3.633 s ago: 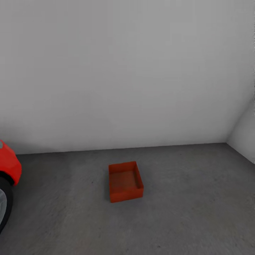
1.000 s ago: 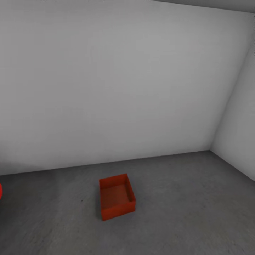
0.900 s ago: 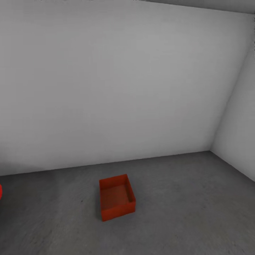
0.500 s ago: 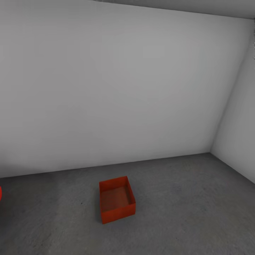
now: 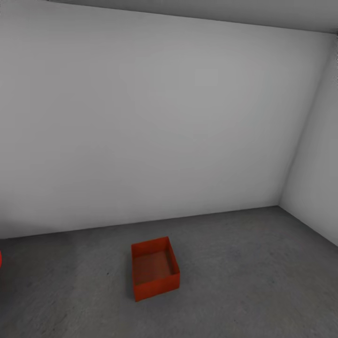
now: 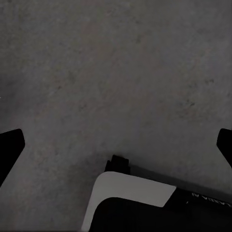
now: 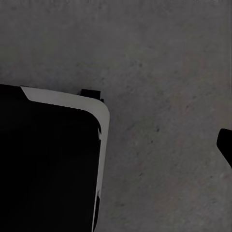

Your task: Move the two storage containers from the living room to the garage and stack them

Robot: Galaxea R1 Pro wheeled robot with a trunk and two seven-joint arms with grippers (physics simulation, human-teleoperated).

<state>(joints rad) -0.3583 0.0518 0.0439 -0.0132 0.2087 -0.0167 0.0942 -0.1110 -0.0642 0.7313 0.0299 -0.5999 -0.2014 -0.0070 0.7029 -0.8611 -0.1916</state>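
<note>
One storage container (image 5: 155, 268) sits upright and open-topped on the dark concrete floor (image 5: 244, 277) of the garage, well apart from the pale grey back wall (image 5: 155, 117) and near the middle of the head view; a sliver of the red car (image 5: 0, 258) shows at the left edge. The left gripper (image 6: 116, 145) points down at bare floor with its fingers (image 6: 9, 147) spread wide and holding nothing. In the right wrist view only one dark fingertip (image 7: 225, 145) shows at the edge, so whether that gripper is open cannot be told. The container looks light and fairly stiff, with thin smooth walls that could slip or flex; a pinch over one wall's rim, or opposite walls taken by both arms, seems the best hold.
</note>
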